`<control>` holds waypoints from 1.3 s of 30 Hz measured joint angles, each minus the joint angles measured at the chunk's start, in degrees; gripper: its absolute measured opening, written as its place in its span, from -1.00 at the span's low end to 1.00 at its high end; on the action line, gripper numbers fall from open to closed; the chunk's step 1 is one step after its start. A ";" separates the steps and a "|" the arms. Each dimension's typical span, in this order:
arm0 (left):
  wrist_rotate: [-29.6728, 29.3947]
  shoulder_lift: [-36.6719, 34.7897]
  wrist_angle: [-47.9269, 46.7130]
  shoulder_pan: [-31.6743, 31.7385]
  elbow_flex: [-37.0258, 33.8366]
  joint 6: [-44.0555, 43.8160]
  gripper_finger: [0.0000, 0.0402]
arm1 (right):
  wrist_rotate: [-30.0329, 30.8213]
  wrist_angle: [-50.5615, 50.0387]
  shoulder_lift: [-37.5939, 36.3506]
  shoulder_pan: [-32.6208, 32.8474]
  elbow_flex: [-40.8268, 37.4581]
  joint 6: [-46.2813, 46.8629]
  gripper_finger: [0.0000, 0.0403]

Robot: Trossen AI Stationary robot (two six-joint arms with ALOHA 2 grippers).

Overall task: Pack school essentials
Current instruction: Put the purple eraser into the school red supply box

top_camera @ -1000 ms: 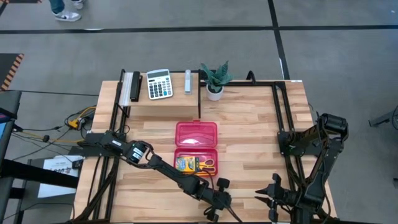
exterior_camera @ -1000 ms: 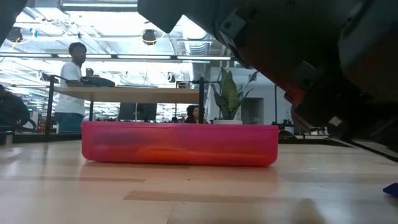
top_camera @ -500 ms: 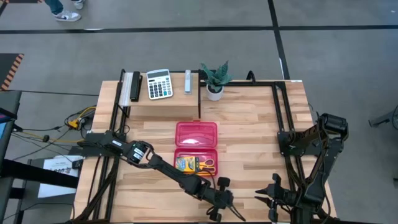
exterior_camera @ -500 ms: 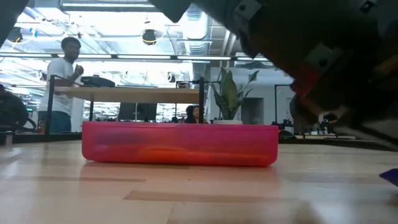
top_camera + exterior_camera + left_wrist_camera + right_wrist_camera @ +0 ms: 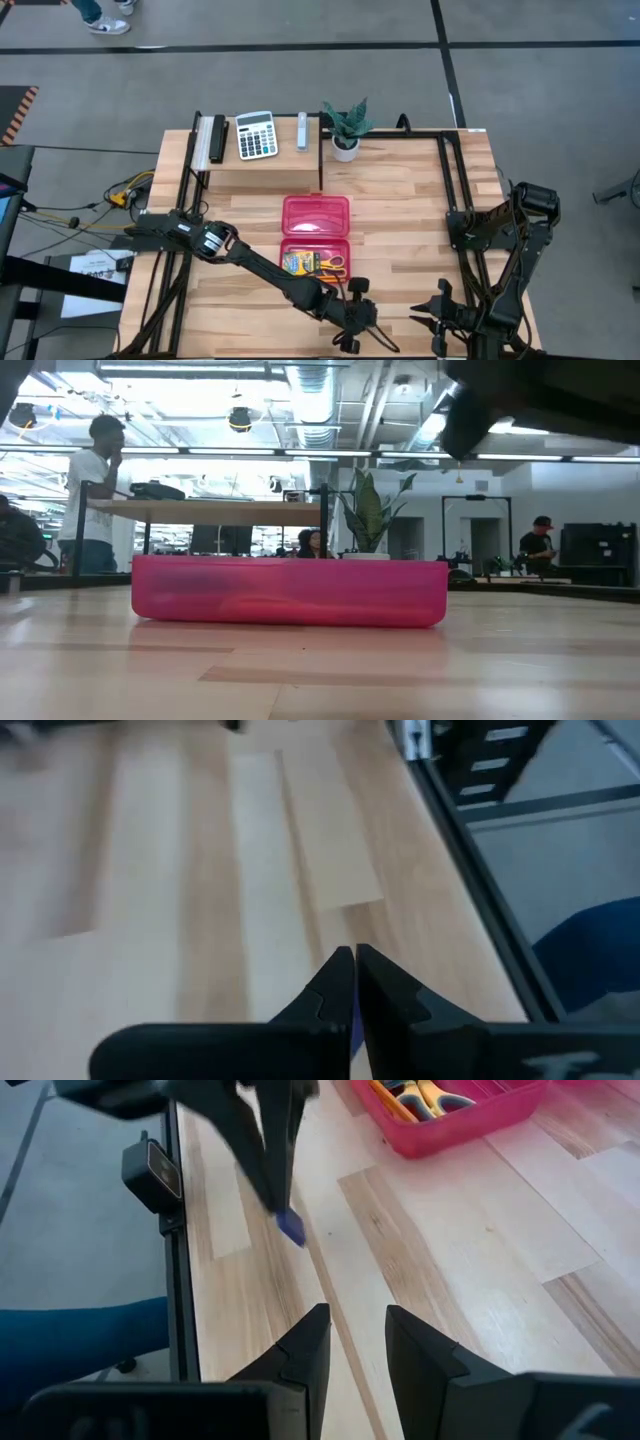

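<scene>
My left gripper [image 5: 348,338] hangs over the table's near edge, in front of the open pink pencil case [image 5: 315,240], and is shut on the tiny blue eraser [image 5: 291,1228]. The right wrist view shows that left gripper [image 5: 283,1208] from the side. The case's near half holds the yellow-green crayon box [image 5: 297,263] and the yellow-handled scissors [image 5: 334,265]. In the low view the pink case [image 5: 290,592] rests flat on the table. My right gripper [image 5: 355,1325] waits open at the near right corner. The pencil lies beside the scissors, and the pen-like stick is not clearly visible. My left gripper pinches the blue eraser [image 5: 291,1228] between its two fingertips [image 5: 272,1185], coming from above and pointing down. The eraser sticks out just below the tips and hangs clear of the table. In the left wrist view the fingers [image 5: 340,982] are closed together.
A white calculator [image 5: 256,134] stands on the raised shelf at the far edge, and a small potted plant stands to the right of the shelf. Black frame rails [image 5: 452,190] run along both sides. People stand in the room beyond, one at a desk [image 5: 95,490]. Bare wood lies to the right of the case.
My left gripper has risen from the table near its near edge, staying shut. The blue eraser, which lay at table level a second ago, has gone up with it. In the low view the arm has moved up and now shows only at the top of the picture.
</scene>
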 joint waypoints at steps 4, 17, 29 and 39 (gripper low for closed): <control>-4.08 -1.99 -4.63 -0.02 0.09 -1.26 -1.00 | 0.02 0.00 0.00 0.00 0.00 0.00 -0.47; -8.97 -3.51 -11.25 -0.89 0.11 -1.81 -0.98 | 0.04 -0.04 0.00 0.00 0.00 -0.04 -0.47; -7.52 -3.00 -15.19 -1.59 0.07 -6.22 -0.24 | 0.07 -0.33 0.00 -2.11 0.00 -1.01 -0.47; -7.67 -3.00 -20.27 -2.62 0.07 -14.09 -0.23 | -15.50 8.33 0.07 -11.43 0.00 -12.39 -0.47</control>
